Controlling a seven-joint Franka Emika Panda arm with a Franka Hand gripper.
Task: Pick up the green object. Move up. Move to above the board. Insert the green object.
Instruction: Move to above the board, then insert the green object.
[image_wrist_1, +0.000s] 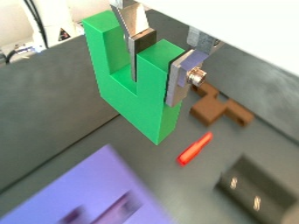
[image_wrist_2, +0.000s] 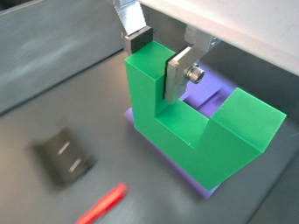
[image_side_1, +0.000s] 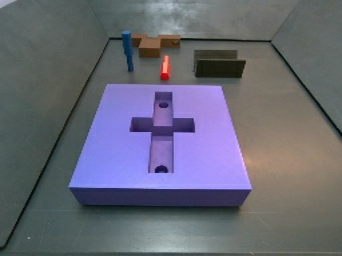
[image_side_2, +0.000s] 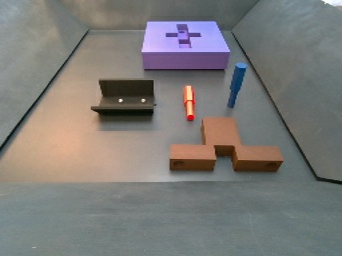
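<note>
Gripping one prong of the green object (image_wrist_1: 131, 83), pincer (image_wrist_1: 163, 54) closed, high over the board (image_wrist_2: 211, 101).

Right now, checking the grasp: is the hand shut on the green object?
Yes. Both wrist views show the hand clamping one prong of the green object.

green object (image_wrist_1: 126, 83) bright green | board (image_side_1: 201, 150) purple | silver pincer (image_wrist_1: 162, 54) fingers, dark pads

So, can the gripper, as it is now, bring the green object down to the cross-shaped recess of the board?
Probably yes. The gripper holds one prong of the green object in both wrist views, lifted off the floor. The board has nothing on its top, and its recess is empty. The arm is out of both side views, so alignment is unclear.
</note>
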